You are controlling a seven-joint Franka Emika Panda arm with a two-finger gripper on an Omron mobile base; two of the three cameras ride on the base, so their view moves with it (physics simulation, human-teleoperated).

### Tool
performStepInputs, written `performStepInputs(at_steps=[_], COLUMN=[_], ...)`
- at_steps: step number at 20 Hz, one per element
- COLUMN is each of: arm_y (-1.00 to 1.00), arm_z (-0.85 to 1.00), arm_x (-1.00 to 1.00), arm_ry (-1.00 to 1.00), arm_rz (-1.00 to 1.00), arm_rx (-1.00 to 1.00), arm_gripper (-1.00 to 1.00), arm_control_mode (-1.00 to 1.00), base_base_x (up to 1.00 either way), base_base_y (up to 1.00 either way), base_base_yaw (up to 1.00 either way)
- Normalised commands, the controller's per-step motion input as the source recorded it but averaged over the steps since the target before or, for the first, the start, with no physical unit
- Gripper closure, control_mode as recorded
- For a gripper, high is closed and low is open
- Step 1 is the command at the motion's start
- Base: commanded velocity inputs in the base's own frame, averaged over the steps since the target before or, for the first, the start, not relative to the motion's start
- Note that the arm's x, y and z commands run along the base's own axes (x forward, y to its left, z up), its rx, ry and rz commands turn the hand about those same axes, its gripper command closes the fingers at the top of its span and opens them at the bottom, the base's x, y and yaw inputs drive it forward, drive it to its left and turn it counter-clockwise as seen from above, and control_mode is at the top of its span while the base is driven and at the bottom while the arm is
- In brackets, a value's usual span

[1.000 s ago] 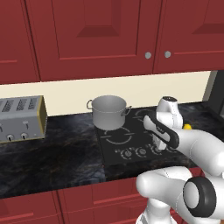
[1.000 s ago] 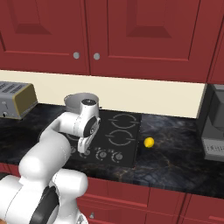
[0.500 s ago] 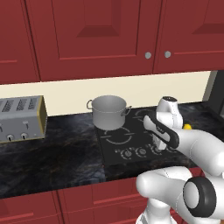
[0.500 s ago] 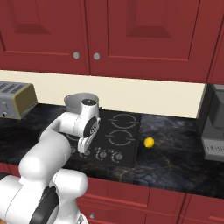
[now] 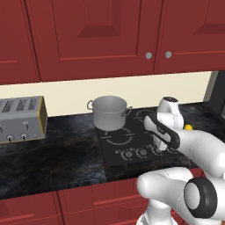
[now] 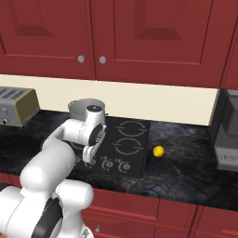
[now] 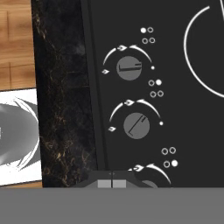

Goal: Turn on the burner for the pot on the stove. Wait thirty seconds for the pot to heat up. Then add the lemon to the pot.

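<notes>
The robot's dark two-finger gripper (image 7: 112,183) is seen hanging low over the front edge of the flat black glass stove (image 7: 175,131), pointing down at its row of round grey knobs (image 7: 136,126); its fingertips appear pressed together with no gap and nothing between them. The grey brushed-steel cylindrical pot (image 5: 110,112) is placed beyond the gripper, on the far left burner ring. The small bright yellow lemon (image 6: 158,151) is found well to the gripper's right, resting on the dark speckled stone counter (image 6: 186,172) just beside the stove's right edge.
</notes>
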Motion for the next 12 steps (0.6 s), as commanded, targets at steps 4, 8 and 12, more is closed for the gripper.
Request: performStepInputs(at_steps=[4,8,12], arm_y=[0.0,0.0,0.0], arm_z=[0.0,0.0,0.0], arm_x=[0.0,0.0,0.0], arm_ry=[0.0,0.0,0.0], arm_rz=[0.0,0.0,0.0], arm_rx=[0.0,0.0,0.0], arm_gripper=[1.0,1.0,1.0], arm_control_mode=[-1.0,-1.0,-1.0], base_base_x=[0.0,0.0,0.0], base_base_y=[0.0,0.0,0.0], base_base_yaw=[0.0,0.0,0.0])
